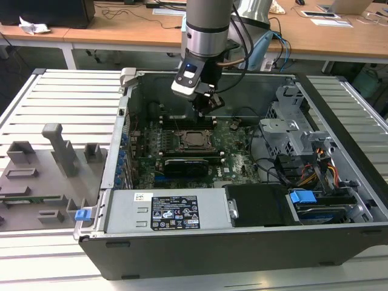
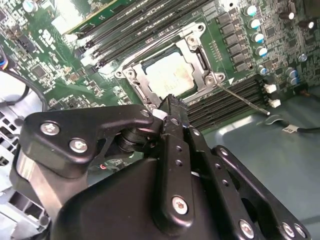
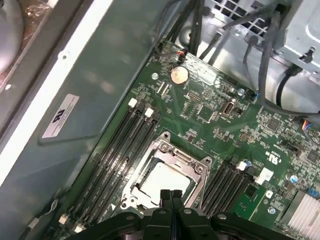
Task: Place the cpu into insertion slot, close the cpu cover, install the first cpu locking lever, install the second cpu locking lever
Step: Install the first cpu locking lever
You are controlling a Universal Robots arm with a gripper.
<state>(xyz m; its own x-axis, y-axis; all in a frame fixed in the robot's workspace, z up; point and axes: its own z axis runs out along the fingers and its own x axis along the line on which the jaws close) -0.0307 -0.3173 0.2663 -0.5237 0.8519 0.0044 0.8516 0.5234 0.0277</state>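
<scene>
Your closed, empty tool (image 1: 204,110) hangs at 12 o'clock of the cpu cover (image 1: 179,140) in the exterior view; press the locking lever (image 2: 242,98) squarely.

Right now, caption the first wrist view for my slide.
Shut gripper over the cpu, with the cpu cover down.

Bright, even room light washes over me; the slatted table (image 1: 66,91) at the case's (image 1: 242,248) nine o'clock glares pale; the cpu (image 2: 170,75) gleams white; my gripper (image 2: 169,104) reads dark.
</scene>
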